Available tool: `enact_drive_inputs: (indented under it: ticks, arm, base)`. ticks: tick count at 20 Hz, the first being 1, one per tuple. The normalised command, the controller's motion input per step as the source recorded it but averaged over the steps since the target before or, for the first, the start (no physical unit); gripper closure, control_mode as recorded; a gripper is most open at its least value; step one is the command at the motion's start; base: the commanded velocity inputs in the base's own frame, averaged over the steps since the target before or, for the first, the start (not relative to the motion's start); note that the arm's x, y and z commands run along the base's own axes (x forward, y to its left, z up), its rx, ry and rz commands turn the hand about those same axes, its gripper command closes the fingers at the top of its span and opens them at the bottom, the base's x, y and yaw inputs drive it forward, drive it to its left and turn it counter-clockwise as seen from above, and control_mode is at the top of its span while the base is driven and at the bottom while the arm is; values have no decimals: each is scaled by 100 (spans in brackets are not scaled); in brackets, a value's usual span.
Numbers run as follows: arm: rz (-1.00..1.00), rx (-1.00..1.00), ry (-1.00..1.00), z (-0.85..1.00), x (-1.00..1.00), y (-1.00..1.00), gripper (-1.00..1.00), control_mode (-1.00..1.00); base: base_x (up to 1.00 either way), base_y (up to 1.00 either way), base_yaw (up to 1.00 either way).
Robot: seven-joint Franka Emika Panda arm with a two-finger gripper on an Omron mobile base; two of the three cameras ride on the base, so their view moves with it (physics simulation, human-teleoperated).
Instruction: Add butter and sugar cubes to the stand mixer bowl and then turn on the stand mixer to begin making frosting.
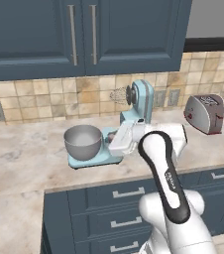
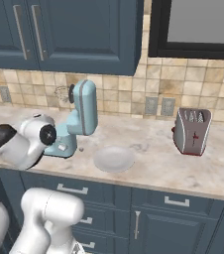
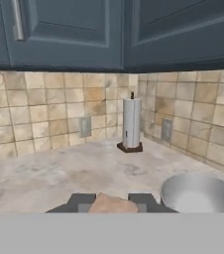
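The light-blue stand mixer stands at the back of the counter with its head tilted up and its whisk raised. The grey metal stand mixer bowl sits on the mixer's base. My gripper hovers just right of the bowl's rim, level with it, shut on a pinkish-brown sugar cube. The butter is out of view.
A round white plate lies on the counter right of the mixer. A silver toaster stands further right. A paper towel holder is in the far corner by the tiled wall. Cabinets hang overhead.
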Motion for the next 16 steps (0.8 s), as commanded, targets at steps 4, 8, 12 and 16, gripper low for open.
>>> enact_drive_inputs:
  ticks: [4, 8, 12, 16]
  arm:
    - [0, -14, 19, 58, 29, 70, 100, -100]
    - [-3, -15, 27, 30, 56, 33, 100, -100]
    - [-6, -16, 29, 10, 68, 5, 100, -100]
    - [-8, -23, 14, 0, 29, 0, 100, -100]
  base:
    - [0, 0, 0]
    - [0, 0, 0]
    - [0, 0, 0]
    - [0, 0, 0]
